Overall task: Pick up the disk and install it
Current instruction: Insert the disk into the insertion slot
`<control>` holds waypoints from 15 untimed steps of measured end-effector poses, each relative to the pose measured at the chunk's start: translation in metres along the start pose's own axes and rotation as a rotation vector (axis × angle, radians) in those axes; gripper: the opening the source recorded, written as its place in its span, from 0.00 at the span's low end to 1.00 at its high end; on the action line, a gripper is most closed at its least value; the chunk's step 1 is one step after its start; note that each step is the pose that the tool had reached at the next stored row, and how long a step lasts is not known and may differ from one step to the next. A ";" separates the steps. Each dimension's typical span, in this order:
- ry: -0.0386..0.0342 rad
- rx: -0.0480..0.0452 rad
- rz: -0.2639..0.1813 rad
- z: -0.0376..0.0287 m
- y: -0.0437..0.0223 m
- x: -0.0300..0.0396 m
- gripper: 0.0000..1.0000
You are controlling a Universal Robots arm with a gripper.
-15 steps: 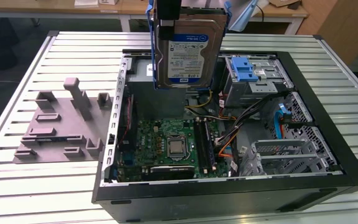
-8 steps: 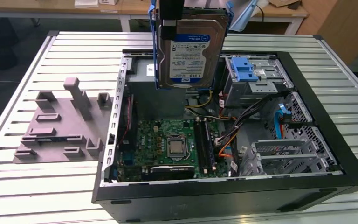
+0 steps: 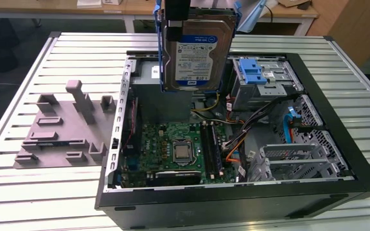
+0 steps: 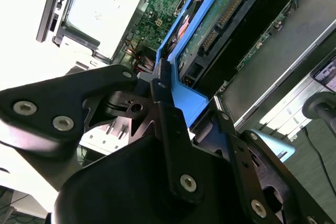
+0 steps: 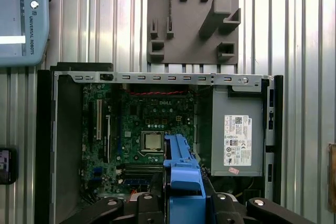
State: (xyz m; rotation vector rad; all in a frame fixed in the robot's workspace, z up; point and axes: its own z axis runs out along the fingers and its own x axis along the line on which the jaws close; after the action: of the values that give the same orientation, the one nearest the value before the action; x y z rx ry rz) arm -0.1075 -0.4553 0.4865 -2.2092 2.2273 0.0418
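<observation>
**Exterior view.** The disk (image 3: 194, 53) hangs upright in the air above the open computer case (image 3: 236, 204), with its label toward the camera. The gripper (image 3: 175, 14) holds it by the top edge. The drive bay (image 3: 262, 77) lies just to the exterior view's right of the disk. The grey fixture plate (image 3: 63, 130) sits right beside the case on the slatted table (image 3: 44, 192).

**Second wrist view.** The black fingers (image 4: 164, 114) are pressed together on the rim of the blue carrier (image 4: 186, 100), pinching it. The disk's circuit-board side shows beyond them.

**First wrist view.** Looking down, we see the carrier centred over the motherboard (image 5: 142, 124), beside the power supply (image 5: 237, 140).

**Judgement.** We read this as the carry step. The hold is on one plastic edge only, so we would travel slowly and hold the disk plumb to avoid swing. We would also stay clear of the cables (image 3: 236, 144) and the case walls.
</observation>
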 end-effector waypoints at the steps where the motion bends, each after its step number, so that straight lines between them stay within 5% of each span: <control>1: 0.0001 0.0000 0.000 0.0000 0.0000 0.0000 0.37; 5: 0.0000 0.0000 0.000 -0.0001 -0.0001 0.0031 0.37; 15: 0.0000 0.0000 0.000 -0.0005 -0.0002 0.0244 0.37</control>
State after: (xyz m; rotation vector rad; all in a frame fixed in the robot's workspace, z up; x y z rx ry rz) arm -0.1074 -0.4797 0.4865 -2.2093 2.2272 0.0418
